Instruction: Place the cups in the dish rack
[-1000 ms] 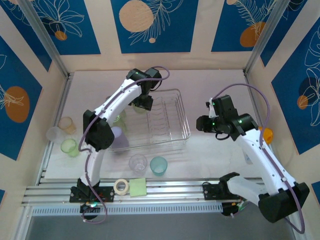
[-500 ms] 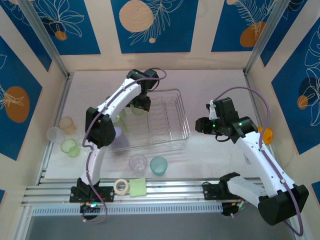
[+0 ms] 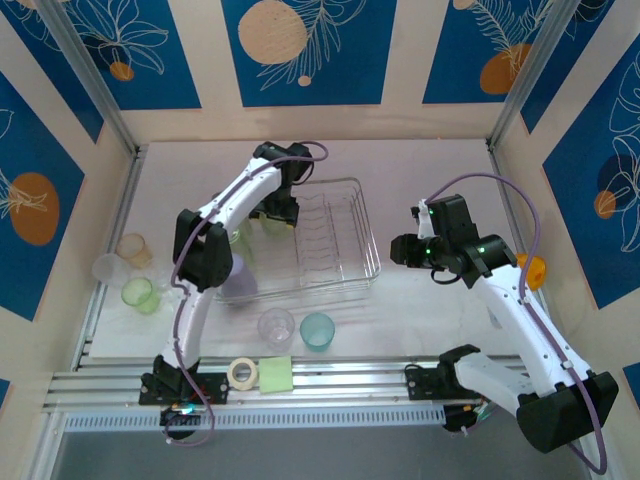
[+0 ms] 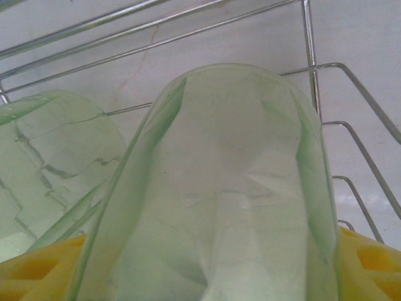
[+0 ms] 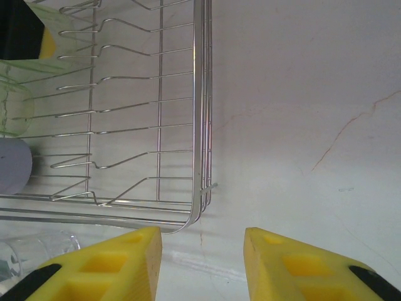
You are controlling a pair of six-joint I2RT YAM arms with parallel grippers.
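Firmly clamped between the left gripper's (image 3: 277, 213) yellow cut-out pads (image 4: 37, 269), a light green cup (image 4: 219, 188) of thin, creased translucent plastic hangs over the far left corner of the dish rack (image 3: 366, 240), a silver wire basket with looped dividers. The right gripper (image 5: 202, 263) stands parted and empty just beside the rack's right edge. A clear tumbler (image 3: 276, 326) and a teal tumbler (image 3: 317, 331) sit upright on the white table (image 3: 430, 170) in front of the rack.

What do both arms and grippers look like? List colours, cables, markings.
The left arm and right arm have white tubular links, black joints, a purple cable alongside each. The left gripper and right gripper have black bodies and yellow fingers with cut-outs.
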